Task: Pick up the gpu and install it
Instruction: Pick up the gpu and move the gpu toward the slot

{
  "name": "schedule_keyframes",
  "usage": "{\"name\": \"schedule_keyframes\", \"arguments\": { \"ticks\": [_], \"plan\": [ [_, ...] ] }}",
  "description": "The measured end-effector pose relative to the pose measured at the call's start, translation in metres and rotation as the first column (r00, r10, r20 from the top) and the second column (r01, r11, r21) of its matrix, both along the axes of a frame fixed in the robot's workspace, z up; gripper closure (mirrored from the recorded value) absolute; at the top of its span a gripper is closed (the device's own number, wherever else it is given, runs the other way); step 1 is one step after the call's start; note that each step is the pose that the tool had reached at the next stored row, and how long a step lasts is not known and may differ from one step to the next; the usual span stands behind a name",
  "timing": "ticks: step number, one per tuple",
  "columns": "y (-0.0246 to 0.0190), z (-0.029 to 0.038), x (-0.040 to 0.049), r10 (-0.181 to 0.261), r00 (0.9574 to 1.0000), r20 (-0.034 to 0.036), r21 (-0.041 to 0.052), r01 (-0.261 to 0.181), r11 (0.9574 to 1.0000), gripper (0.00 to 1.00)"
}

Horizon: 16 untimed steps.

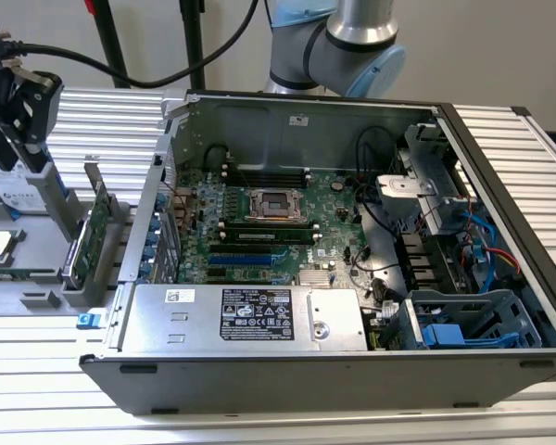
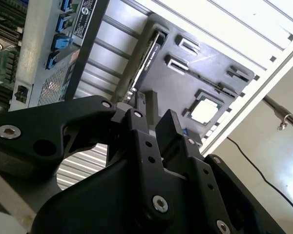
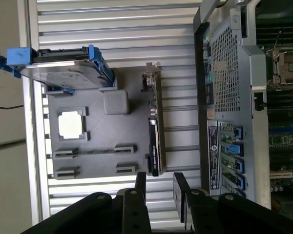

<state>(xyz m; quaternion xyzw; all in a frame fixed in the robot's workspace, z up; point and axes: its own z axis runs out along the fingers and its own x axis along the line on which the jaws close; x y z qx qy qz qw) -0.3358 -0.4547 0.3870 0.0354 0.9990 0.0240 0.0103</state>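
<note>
You're right at the start of the job. Your hand [image 3: 159, 184] is open, w/ a clear gap between its two fingers [image 3: 140, 181], & it holds nothing. In the first wrist view that gap lines up w/ the thin edge of the gpu [image 3: 155, 131], but the two are apart, not touching.

The gpu stands on its edge in a slot of the dark tray [image 3: 102, 134]. The tray sits on the ribbed surface [image 1: 37, 389], outside the case [image 1: 352, 371]. In the exterior view the gpu is at abt 9 o'clock from the case, just beside its wall. Your hand hangs at abt 10 o'clock from the gpu, higher up.

A drive [image 3: 63, 73] w/ blue rails & a small square chip [image 3: 71, 124] sit in the same tray, untouched.

So nothing is done yet, I'd say. The gpu isn't picked up & it isn't in the board [image 1: 259, 232] inside the case. Both the pick-up & the install are left.
</note>
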Motion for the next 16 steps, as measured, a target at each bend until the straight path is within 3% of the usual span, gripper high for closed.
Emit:
{"name": "schedule_keyframes", "arguments": {
  "ticks": [16],
  "plan": [
    [0.0000,-0.0100,0.0000,0.000,1.0000,-0.0001,-0.0001,0.000,1.0000,0.00]
  ]
}}
